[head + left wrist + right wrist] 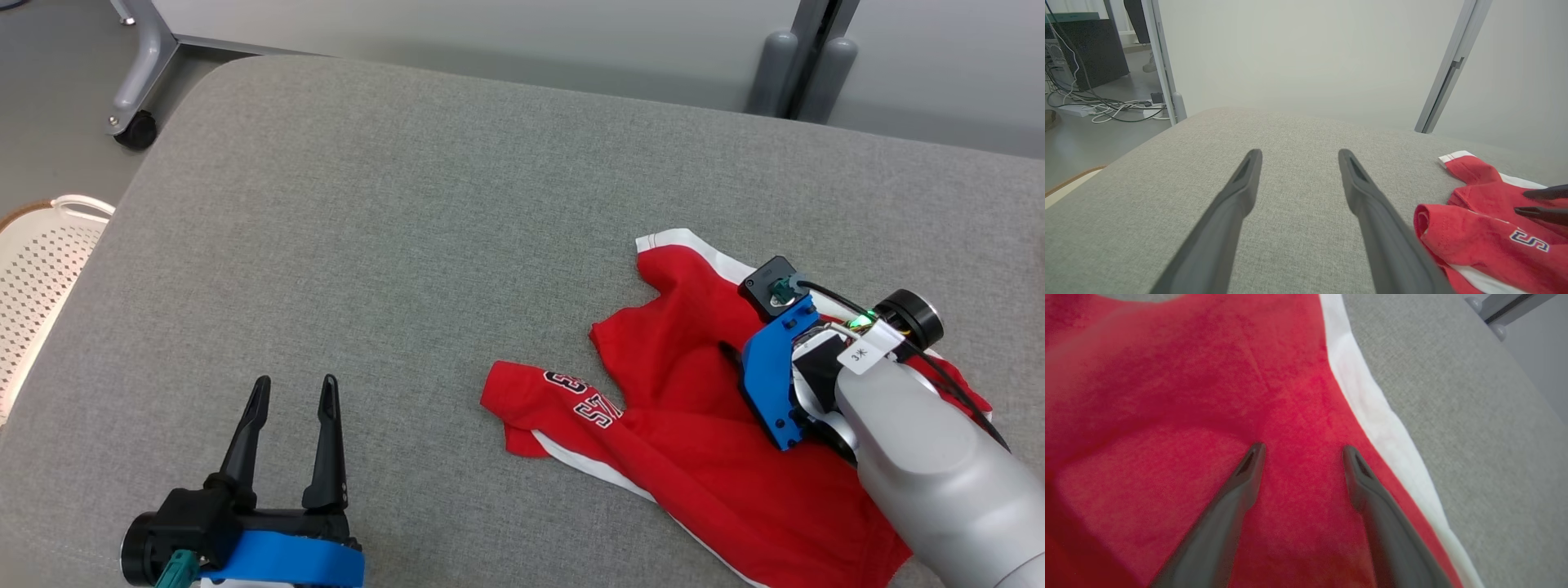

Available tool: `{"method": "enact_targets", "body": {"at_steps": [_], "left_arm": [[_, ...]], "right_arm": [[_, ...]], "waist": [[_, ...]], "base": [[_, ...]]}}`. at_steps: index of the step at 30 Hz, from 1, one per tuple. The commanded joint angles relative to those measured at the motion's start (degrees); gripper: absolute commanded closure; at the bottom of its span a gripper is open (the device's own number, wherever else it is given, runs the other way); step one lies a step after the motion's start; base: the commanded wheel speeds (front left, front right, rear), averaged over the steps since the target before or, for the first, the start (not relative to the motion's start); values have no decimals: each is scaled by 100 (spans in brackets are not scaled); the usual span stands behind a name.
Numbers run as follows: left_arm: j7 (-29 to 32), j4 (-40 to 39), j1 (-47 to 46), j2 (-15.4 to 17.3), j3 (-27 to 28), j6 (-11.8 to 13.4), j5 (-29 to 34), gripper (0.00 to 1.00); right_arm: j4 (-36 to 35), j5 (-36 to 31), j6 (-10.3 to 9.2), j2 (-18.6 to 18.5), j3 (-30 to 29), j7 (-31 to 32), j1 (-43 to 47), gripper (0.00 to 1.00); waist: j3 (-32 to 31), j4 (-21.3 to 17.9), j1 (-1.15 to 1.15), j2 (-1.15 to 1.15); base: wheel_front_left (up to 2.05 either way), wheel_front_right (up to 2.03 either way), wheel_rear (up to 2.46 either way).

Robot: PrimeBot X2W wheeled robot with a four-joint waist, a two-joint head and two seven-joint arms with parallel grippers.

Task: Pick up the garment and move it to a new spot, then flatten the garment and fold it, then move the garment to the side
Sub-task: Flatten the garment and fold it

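The red jersey-knit garment with white trim and dark lettering (694, 425) is seen lying crumpled on the right, near part of the grey woven padded table (408, 204), with one sleeve turned under and a white-edged flap thrown outward. The right gripper (1302, 453) is poised directly over the red cloth beside the white band, its jaws spread wide and nothing pinched between them. The pick-up is judged to be the step in hand. A good grasp would be made by lowering the tips until a raised fold is gathered between them, and only then closing, so that more than a single thin layer is caught. The left gripper (295, 382) is held apart from the garment above bare grey fabric, jaws likewise spread and empty. Plenty of open surface is offered to the left as a new spot. A white perforated plastic basket (41, 269) stands off the table's left edge, well apart; nothing is found blocking the path.
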Motion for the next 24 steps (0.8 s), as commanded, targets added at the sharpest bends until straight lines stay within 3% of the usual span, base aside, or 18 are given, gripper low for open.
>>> {"method": "enact_targets", "body": {"at_steps": [1, 2, 3, 10, 16, 23, 24], "left_arm": [[-26, 9, -91, -10, -10, -5, -36, 0], [-26, 8, -94, -10, -19, -5, -33, 0], [-26, 3, -94, -10, -28, -5, -40, 0], [-26, 8, -163, -10, -80, -6, -101, 0], [-26, 29, -183, -9, -164, -6, -169, 0], [-26, 66, -152, -9, -221, -6, -225, 0], [-26, 69, -144, -9, -214, -6, -230, 0]], "right_arm": [[228, 69, 4, -84, 177, 216, 132, 17], [267, 141, 4, -88, 250, 248, 128, 98], [293, 187, 4, -98, 317, 262, 83, 100], [258, 272, -1, -292, 236, -384, -623, 100], [811, -174, 2, -525, -234, -1067, -1293, 100], [1587, -763, 2, -221, -962, -1848, -1444, 100], [1651, -841, 2, -177, -1036, -1940, -1429, 68]], "waist": [[8, 11, 1, 0], [12, 17, 1, 0], [17, 22, 1, 0], [80, 74, 1, 0], [114, 180, 1, 0], [87, 239, 1, 0], [75, 230, 1, 0]], "base": [[0, 0, 0], [0, 0, 0], [0, 0, 0], [0, 0, 0], [0, 0, 0], [0, 0, 0], [0, 0, 0]]}}
